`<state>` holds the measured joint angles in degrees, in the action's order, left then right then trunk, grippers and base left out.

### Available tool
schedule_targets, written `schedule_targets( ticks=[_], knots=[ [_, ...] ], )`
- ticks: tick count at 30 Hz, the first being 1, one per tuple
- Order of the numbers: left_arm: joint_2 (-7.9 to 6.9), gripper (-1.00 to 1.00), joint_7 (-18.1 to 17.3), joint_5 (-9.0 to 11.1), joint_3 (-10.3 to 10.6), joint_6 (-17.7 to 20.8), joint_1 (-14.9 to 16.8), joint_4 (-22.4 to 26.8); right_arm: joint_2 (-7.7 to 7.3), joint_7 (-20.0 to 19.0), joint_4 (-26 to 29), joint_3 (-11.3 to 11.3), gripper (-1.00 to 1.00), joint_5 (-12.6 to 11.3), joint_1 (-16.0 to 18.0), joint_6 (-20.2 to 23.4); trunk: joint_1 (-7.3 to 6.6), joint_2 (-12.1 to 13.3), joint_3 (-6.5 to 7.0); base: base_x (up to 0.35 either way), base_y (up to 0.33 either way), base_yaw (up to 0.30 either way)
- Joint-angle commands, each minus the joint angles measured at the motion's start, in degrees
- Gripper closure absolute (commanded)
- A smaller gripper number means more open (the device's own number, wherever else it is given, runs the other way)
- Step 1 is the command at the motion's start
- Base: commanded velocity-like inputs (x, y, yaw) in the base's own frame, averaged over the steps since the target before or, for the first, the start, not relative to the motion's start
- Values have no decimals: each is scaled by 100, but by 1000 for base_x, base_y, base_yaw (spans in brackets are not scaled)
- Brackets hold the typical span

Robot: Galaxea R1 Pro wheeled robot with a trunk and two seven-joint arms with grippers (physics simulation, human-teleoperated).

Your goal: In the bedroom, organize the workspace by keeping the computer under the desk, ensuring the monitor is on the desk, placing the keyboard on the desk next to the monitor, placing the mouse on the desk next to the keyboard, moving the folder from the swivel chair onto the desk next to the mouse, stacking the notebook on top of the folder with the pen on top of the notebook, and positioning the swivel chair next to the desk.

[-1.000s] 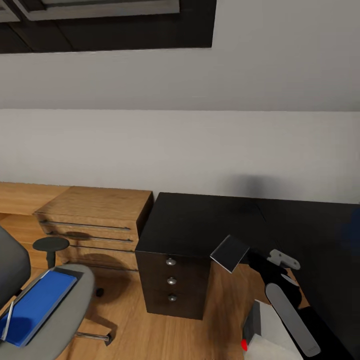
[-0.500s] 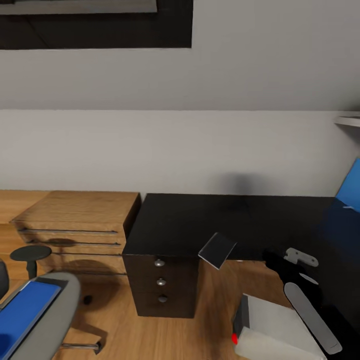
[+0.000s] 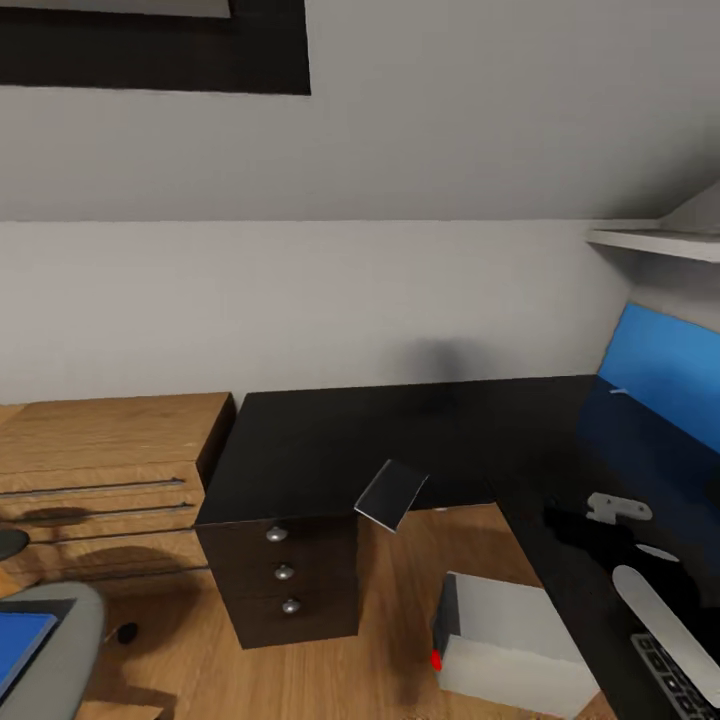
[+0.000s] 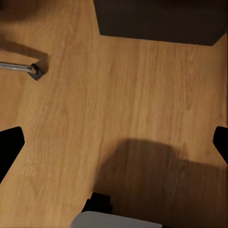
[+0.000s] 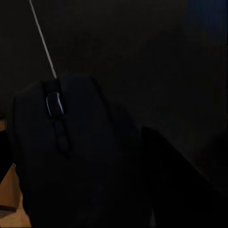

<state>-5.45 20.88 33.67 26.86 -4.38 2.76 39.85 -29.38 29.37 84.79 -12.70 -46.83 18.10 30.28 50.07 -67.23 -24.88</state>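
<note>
The right gripper's (image 3: 585, 525) fingers gripped the mouse (image 5: 61, 142) above the black table (image 3: 400, 440); the left fingers (image 4: 9, 145) hung spread over bare floor. Best set the mouse flat beside the keyboard (image 3: 680, 680).

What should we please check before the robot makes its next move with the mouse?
1. Mouse secure in the right gripper: it sits close to the right wrist camera above the black desk, but the fingers are lost in the dark. Cannot tell.
2. Left gripper free: open, with wood floor beneath it. Ok.
3. Folder on the desk: it lies on the swivel chair. Not ok.
4. Notebook resting flat: it is tilted at the desk's edge and its support is unclear. Cannot tell.
5. Computer under the desk: it stands on the floor at the desk's inner corner. Cannot tell.
</note>
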Motion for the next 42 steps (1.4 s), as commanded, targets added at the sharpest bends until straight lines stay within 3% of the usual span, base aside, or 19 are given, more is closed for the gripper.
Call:
schedule_targets(
  ticks=[1, 4, 5, 13, 23, 32, 42],
  knots=[
    [-9, -100, 47, 61, 47, -37, 5, 7, -92, -110, -22, -19, 100, -50, 9, 16, 0, -5, -6, 0, 0, -300],
    [-9, -100, 48, 61, 47, -37, 5, 6, -265, -479, -196, -18, 100, 0, 9, 44, 0, -5, -2, 0, 0, -300],
    [-3, -100, 48, 66, 47, -37, 5, 5, -349, -901, -571, -10, 100, 207, 9, 62, 0, -5, 0, 0, 0, -300],
    [0, -100, 48, 67, 47, -38, 5, 5, -327, -1172, -788, -38, 100, 366, 11, 44, 0, -5, 8, 0, 0, -149],
    [0, -100, 55, 55, 47, -44, 5, 6, -314, -1160, -1010, -43, 100, 421, 20, -62, 0, -5, 8, 24, 0, -2],
    [0, -100, 57, 54, 47, -46, 5, 5, -268, -1148, -1695, -39, 100, 790, 59, -116, 0, -5, 8, 83, -31, 0],
    [0, -100, 57, 60, 48, -46, 5, 5, -261, -1128, -1838, -39, 100, 831, 78, -110, 0, -5, 8, 2, -1, 0]
  ],
)
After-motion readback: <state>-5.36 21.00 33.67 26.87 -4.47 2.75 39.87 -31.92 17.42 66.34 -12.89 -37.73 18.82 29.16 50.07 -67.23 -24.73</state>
